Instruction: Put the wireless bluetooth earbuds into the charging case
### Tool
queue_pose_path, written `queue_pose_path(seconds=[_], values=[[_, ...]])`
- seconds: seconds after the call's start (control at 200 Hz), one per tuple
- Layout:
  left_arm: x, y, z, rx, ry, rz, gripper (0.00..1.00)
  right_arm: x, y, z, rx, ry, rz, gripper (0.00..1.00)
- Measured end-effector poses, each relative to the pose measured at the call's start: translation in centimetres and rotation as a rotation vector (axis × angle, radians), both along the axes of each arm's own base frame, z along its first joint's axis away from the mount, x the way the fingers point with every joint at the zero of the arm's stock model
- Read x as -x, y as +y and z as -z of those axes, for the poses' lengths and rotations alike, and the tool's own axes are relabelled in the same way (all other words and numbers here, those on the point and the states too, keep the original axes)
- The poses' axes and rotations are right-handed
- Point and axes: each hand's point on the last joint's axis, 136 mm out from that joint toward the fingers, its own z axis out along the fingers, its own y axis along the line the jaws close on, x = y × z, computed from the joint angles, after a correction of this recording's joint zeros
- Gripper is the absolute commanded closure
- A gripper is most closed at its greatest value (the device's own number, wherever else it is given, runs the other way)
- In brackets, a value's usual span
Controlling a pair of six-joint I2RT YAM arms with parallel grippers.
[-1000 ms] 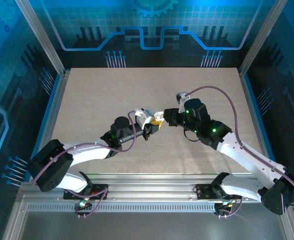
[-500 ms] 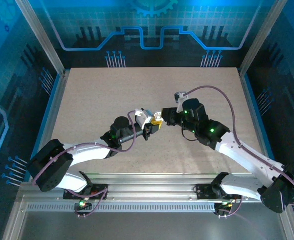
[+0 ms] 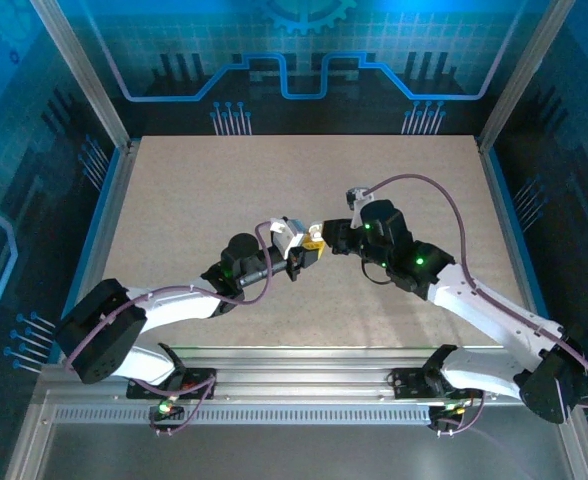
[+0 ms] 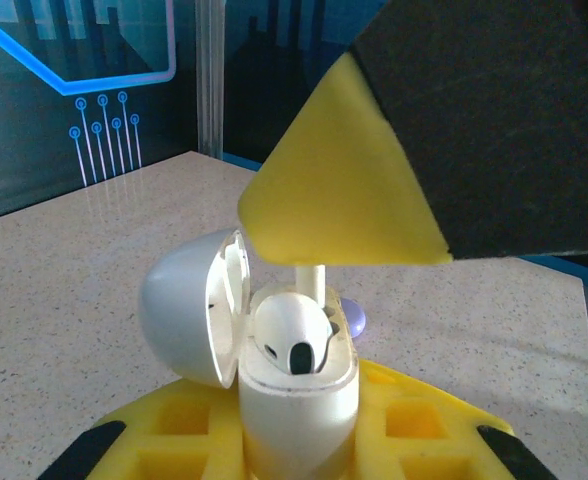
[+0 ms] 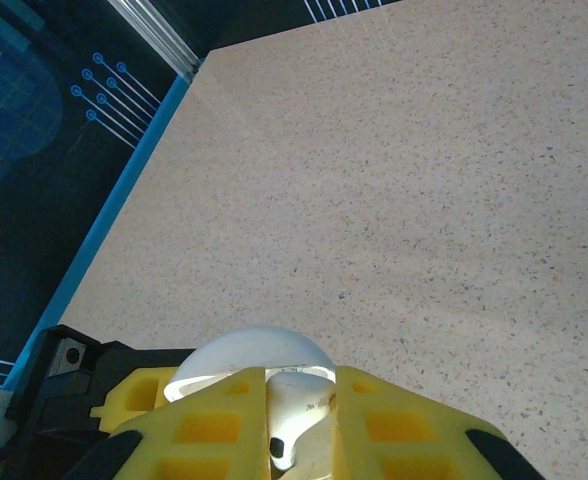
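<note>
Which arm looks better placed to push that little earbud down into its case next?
Probably right: the right end effector grips the earbud from above, partly in the open charging case. The left end effector is shut on that case, so it can only hold it steady.

Robot lab cell: aluminium frame [image 3: 81,70], circuit-print walls [image 3: 394,50], speckled table [image 3: 224,180]

The left arm [image 3: 189,298] and right arm [image 3: 479,305] both reach in over the tan table [image 3: 204,190] and meet nose to nose around the middle. The left gripper [image 3: 314,244] has yellow at its tip. The right gripper [image 3: 331,237] looks dark and sits right up against it. What's between them is a tiny white earbud case, open. A purple cable [image 3: 452,208] loops off the right arm, and there's a blue circuit-print backdrop [image 3: 294,60] behind.
</note>
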Motion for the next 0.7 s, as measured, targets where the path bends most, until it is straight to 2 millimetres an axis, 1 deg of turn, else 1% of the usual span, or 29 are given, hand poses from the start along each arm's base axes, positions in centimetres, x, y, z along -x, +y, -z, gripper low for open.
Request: queue_pose_path(seconds=[0.465,0.7], values=[[-0.03,-0.02,-0.11,0.002,-0.003,0.000,0.93,0.18,0.19,0.20,0.000,0.009,-0.004,0.81],[-0.05,-0.04,-0.18,0.002,-0.004,0.000,0.93,0.30,0.28,0.33,-0.001,0.017,-0.004,0.74]])
